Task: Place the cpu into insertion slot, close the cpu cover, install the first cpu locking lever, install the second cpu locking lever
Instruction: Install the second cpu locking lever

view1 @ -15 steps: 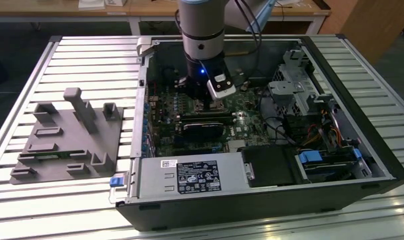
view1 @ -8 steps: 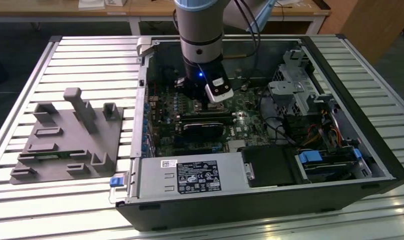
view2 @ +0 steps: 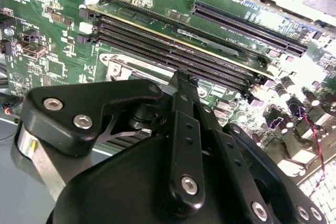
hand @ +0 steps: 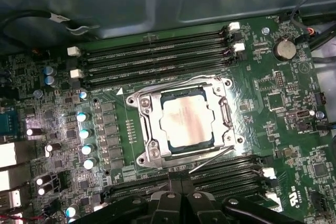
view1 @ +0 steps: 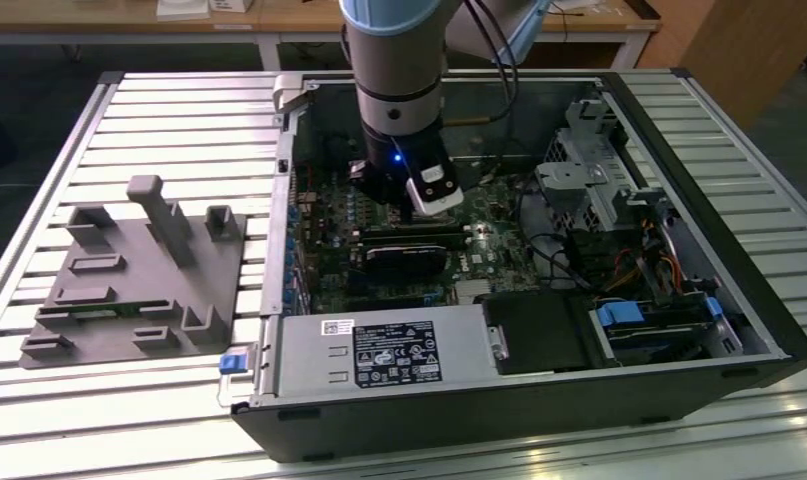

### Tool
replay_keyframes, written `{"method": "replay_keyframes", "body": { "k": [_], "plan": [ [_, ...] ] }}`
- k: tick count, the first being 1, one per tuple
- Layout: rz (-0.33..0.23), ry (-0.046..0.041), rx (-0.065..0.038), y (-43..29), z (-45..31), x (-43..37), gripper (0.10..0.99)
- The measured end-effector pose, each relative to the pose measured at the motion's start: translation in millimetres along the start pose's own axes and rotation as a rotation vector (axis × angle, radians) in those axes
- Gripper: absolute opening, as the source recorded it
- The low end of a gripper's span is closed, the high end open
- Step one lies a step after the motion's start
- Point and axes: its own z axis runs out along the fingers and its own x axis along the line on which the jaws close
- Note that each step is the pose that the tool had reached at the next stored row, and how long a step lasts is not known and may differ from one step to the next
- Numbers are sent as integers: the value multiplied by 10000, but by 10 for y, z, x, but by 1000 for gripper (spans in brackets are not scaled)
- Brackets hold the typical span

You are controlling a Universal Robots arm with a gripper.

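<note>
Grey-tan cpu (hand: 186, 121) under silvery cpu cover (hand: 148, 124)

Motherboard (hand: 273, 82): you see green, dotted with small silver-topped capacitors.
Cpu (hand: 184, 121): your chip shows a dull grey-tan top.
Cpu cover (hand: 149, 129): silvery frame around it.
Memory slots (hand: 157, 59): black, with white end clips.
Gripper (view2: 181, 85): you see black links with silver screw heads.
Fixture block (view1: 136, 280): plain grey.
Table (view1: 176, 120): pale, ribbed with slats.
</note>
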Motion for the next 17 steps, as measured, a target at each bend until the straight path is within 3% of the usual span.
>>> {"method": "replay_keyframes", "body": {
  "k": [5, 12, 17],
  "plan": [
    [6, 22, -103, -19, 18, 5, 106],
    [6, 28, -129, -24, 28, 5, 106],
    [30, 70, -332, -46, 34, 8, 106]
  ]
}}
